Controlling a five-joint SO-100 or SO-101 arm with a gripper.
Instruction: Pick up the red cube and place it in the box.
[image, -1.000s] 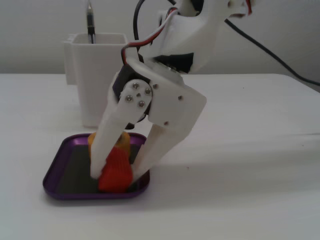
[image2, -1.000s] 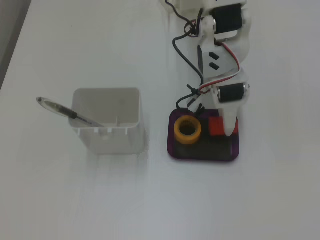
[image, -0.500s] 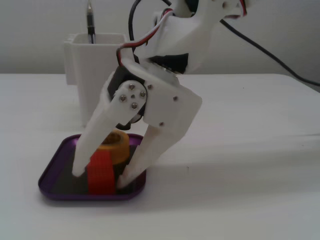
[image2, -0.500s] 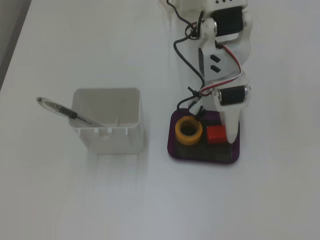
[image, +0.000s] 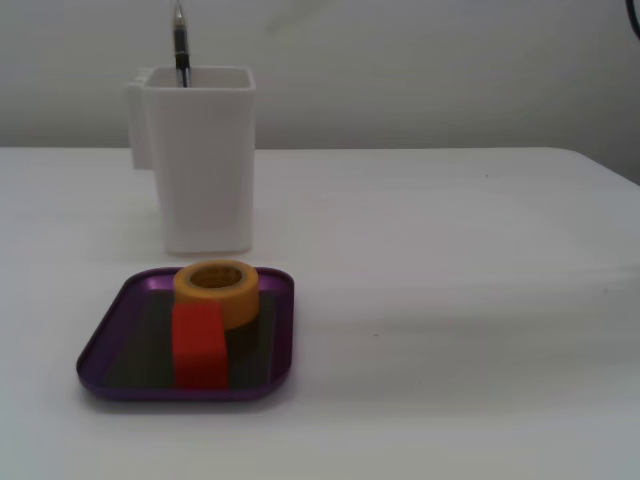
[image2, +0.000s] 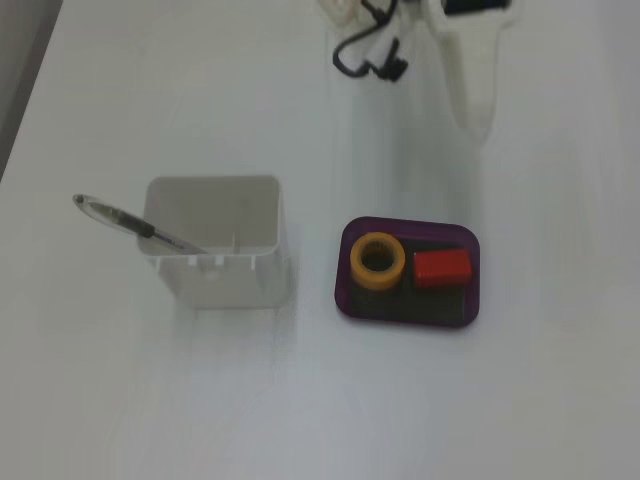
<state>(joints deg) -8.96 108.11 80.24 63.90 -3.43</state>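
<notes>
A: Where is the small matte red rectangular block (image: 200, 345)?

B: Lying flat inside the shallow purple metallic tray with rounded corners (image: 110, 335), on its dark base. In a fixed view from above, the block (image2: 441, 267) sits in the tray's (image2: 470, 312) right half, just beside a yellow-orange tape roll (image2: 377, 261) in the left half.

A: And the gripper?

B: A white part of the arm (image2: 470, 70) with black cables (image2: 365, 50) shows at the top edge; the gripper's white fingers are in frame near the top, partly open.

A: Anything else on the white surface (image: 450, 300)?

B: A tall white rectangular pen holder (image: 200, 160) with a black pen (image: 181, 40) stands behind the tray, apart from it.
</notes>
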